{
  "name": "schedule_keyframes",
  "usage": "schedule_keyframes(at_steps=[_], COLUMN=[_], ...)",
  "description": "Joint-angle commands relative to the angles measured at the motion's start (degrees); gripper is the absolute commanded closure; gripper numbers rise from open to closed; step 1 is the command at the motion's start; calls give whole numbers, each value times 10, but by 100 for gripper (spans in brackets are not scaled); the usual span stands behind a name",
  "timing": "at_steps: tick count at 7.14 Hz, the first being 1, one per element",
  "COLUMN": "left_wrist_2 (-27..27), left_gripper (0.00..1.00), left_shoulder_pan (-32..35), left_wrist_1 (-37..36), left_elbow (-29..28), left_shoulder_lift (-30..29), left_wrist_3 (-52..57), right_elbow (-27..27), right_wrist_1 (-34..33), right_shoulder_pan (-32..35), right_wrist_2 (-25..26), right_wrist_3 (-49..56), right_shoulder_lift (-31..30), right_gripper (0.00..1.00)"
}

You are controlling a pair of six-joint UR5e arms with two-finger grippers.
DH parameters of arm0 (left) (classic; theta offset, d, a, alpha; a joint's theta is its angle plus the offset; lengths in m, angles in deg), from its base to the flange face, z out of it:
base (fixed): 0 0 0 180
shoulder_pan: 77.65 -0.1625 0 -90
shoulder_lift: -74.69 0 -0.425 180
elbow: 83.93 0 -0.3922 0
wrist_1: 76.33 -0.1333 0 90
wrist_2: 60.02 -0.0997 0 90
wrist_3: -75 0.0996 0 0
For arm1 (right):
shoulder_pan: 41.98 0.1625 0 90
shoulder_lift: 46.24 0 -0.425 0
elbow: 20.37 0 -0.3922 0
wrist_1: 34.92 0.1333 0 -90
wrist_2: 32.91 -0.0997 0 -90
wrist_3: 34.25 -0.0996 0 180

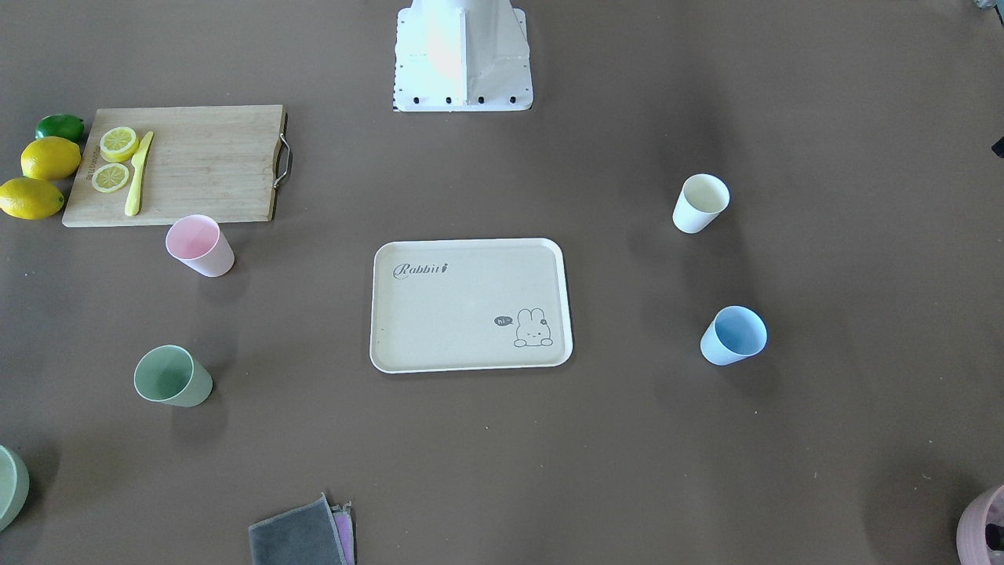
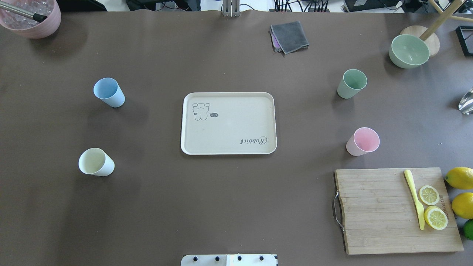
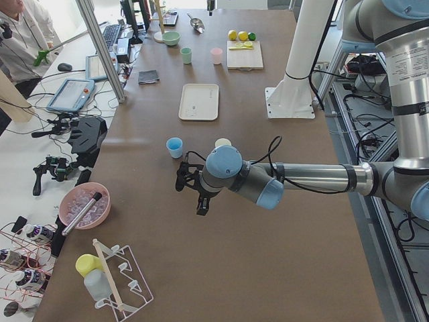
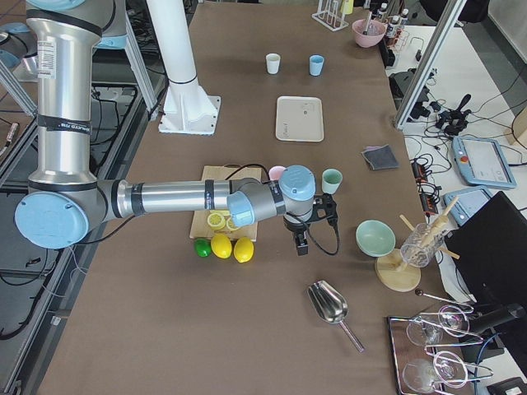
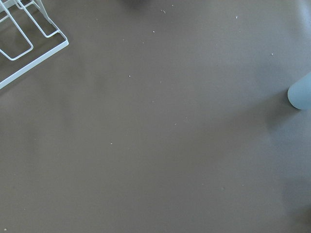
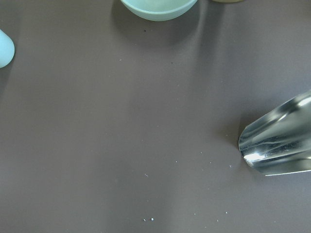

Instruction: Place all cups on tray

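**Nothing loaded yet**

The cream rectangular Rabbit tray sits mid-bench. A light blue tumbler and a cream-white tumbler stand left of it, a sage green tumbler and a pastel pink tumbler right. The left claw and right claw hover out wide, cupless. Both are wide open. An off-centre pinch could tip those tapered walls.

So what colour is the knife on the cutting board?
The knife is pale yellow; the overhead view shows it best.
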Motion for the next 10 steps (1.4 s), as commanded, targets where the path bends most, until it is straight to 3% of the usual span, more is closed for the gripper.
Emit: schedule_keyframes(at_steps=[1,2,4,6,7,9,10], left_wrist_2=[0,1,-1,-1,-1,-1,-1], left_gripper=[2,2,2,2,2,2,2], left_shoulder_pan=[0,-1,-1,-1,-2,-6,-24], left_wrist_1=[9,8,9,8,8,7,9], left_elbow=[-1,-1,-1,-1,0,-1,3], left_shoulder_lift=[5,5,2,-1,-1,-2,-3], left_wrist_3=[-2,-4,-4,-5,-5,-6,-54], right_elbow=[9,23,67,63,45,29,29], right_wrist_1=[132,184,186,184,185,186,186], right_shoulder_pan=[-82,-135,-235,-291,-296,-300,-302], right_wrist_2=[2,16,79,116,119,118,111], right_wrist_3=[-197,-288,-394,-406,-404,-402,-404], right_shoulder_lift=[0,1,10,32,33,33,33], right_gripper=[2,2,2,6,12,34,57])
